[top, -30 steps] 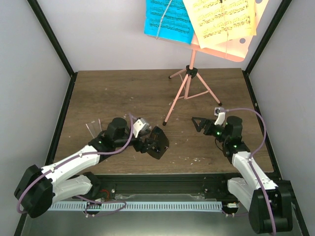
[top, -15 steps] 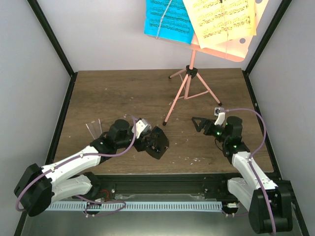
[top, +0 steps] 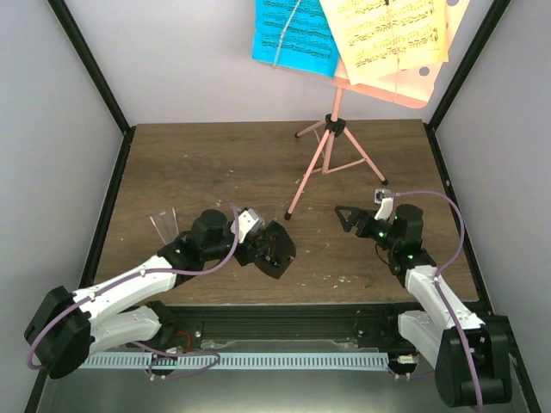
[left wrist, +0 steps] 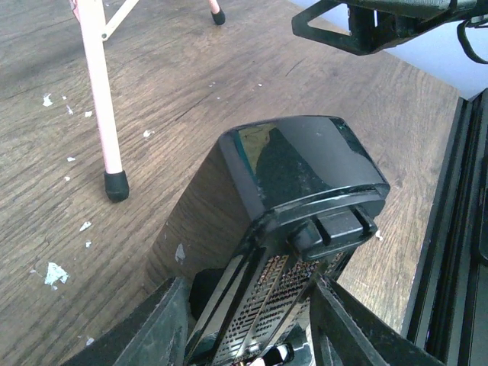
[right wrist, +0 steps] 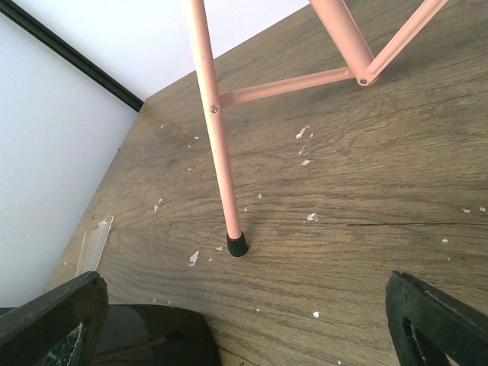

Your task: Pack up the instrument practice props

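Note:
The black metronome (top: 277, 249) lies tilted at the front of the table, its base toward the right arm. My left gripper (top: 263, 249) is shut on its narrow end, seen between the jaws in the left wrist view (left wrist: 305, 168). My right gripper (top: 344, 215) is open and empty, a short way right of the metronome (right wrist: 152, 335). The salmon-pink music stand (top: 334, 125) stands at the back. One leg (right wrist: 213, 130) ends between both grippers. A blue sheet (top: 293, 34) and a yellow sheet (top: 387, 34) rest on its desk.
A small clear plastic piece (top: 164, 224) lies at the table's left. Black frame posts (top: 95, 77) rise at both back corners. A black rail (top: 275, 323) runs along the near edge. White flecks dot the wooden table (top: 215, 163).
My left gripper has closed on the metronome, which stays in place. The right arm has barely moved.

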Controlling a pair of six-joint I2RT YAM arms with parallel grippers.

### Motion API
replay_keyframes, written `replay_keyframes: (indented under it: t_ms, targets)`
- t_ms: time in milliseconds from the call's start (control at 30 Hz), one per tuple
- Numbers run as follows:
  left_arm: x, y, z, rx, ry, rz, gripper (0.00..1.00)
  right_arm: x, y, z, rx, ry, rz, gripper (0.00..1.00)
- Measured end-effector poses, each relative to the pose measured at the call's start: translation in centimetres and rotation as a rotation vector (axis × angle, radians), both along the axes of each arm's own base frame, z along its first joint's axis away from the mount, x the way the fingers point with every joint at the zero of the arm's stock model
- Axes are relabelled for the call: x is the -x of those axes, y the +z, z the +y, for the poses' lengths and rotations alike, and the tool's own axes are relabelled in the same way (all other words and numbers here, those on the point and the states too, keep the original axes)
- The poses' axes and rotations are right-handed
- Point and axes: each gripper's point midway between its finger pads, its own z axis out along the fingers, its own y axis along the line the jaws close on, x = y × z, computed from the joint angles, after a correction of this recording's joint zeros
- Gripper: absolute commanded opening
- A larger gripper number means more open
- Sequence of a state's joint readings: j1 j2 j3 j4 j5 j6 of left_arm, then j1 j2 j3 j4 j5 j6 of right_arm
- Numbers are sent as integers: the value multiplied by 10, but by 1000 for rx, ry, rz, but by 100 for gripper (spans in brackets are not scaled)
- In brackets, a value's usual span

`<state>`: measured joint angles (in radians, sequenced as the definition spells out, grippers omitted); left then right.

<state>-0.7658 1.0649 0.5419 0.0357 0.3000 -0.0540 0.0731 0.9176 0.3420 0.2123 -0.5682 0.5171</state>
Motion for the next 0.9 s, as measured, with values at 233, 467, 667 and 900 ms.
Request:
replay_keyframes:
  t_ms: [233, 467, 667, 900]
  targets:
    - [0, 0, 0, -3, -3, -4, 42, -1, 0, 0, 0, 0, -1, 100]
    - [0, 0, 0, -3, -3, -5, 43, -1, -1, 0, 0, 0, 2, 100]
    - [0, 0, 0, -1, 0, -1, 68, -1, -1, 0, -1, 0, 3, 100]
    - [6, 6, 11, 117, 83, 102, 87, 9, 0, 11, -48, 71, 25, 100]
